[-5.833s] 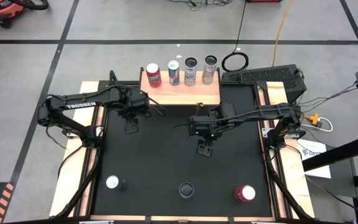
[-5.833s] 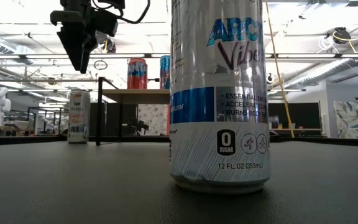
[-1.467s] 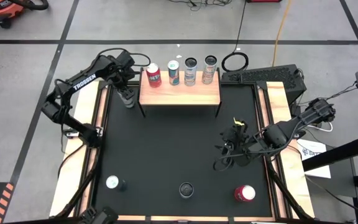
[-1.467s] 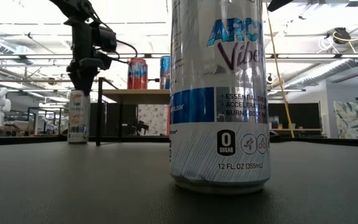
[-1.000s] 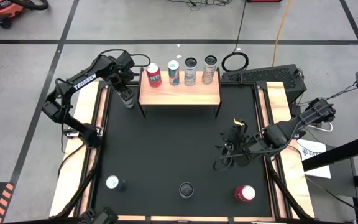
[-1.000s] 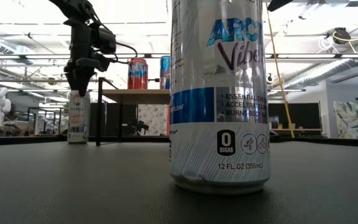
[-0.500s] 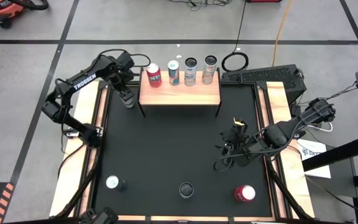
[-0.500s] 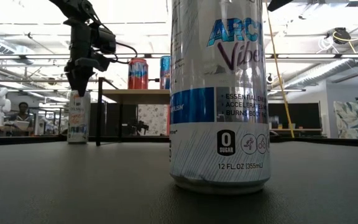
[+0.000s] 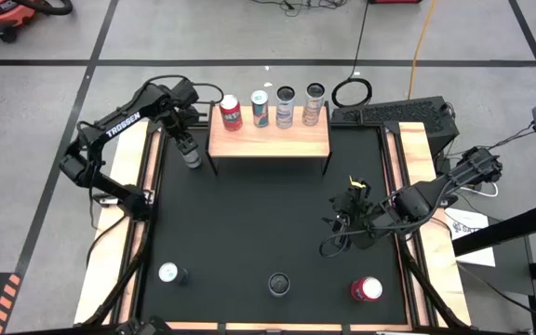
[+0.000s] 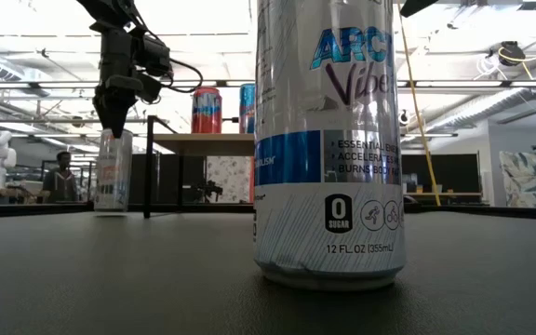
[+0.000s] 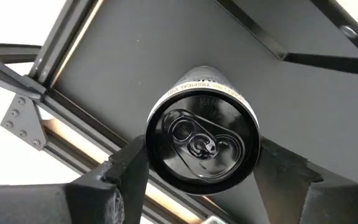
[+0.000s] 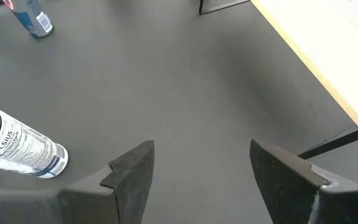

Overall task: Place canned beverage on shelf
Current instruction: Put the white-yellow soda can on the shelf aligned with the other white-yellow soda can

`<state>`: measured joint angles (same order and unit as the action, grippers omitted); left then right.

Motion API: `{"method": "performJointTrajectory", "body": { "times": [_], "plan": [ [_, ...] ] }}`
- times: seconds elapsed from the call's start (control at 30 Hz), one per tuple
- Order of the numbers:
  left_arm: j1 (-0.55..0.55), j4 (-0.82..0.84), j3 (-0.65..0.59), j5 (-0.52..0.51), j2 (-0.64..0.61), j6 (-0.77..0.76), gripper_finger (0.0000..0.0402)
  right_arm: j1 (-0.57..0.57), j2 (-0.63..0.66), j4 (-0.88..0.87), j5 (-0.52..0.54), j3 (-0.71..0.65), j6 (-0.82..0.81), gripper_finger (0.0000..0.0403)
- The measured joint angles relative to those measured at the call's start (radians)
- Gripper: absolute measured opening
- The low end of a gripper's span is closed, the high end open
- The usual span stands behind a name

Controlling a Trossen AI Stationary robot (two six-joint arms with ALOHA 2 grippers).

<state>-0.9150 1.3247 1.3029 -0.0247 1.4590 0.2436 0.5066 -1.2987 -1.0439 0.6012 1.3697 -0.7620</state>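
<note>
Four cans [image 9: 272, 108] are standing on the shelf [image 9: 270, 137]. Left claw [image 11: 197, 171] is clamping a fifth can [image 11: 202, 144] beside the shelf; three are waiting on the desk [image 9: 249, 223]. Right claw [image 12: 201, 168] is idling, fingers apart.

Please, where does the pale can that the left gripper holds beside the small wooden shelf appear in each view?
High view: the pale slim metal can stands beside the light-wood shelf's left end, under the left gripper.
Low view: far left, left of the shelf's leg.
Left wrist view: centre, its dark top between the fingers.
Right wrist view: I cannot tell it for certain.
Shared landmark: the shelf, in the high and low views.
</note>
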Motion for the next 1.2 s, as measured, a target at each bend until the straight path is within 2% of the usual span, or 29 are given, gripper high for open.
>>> {"method": "performJointTrajectory", "body": {
  "times": [0.67, 0.93, 1.2],
  "plan": [
    [0.053, 0.14, 0.052, 0.037, -0.18, -0.028, 0.0239, 0.0, 0.0, 0.0, 0.005, 0.0, 0.008, 0.0244],
    [0.096, 0.21, 0.055, 0.107, -0.241, -0.089, 0.0242, 0.0, -0.005, 0.001, 0.039, 0.001, 0.034, 0.0244],
    [0.14, 0.231, 0.055, 0.174, -0.272, -0.134, 0.0244, 0.0, -0.01, 0.001, 0.03, 0.001, 0.042, 0.0244]
  ]
}}
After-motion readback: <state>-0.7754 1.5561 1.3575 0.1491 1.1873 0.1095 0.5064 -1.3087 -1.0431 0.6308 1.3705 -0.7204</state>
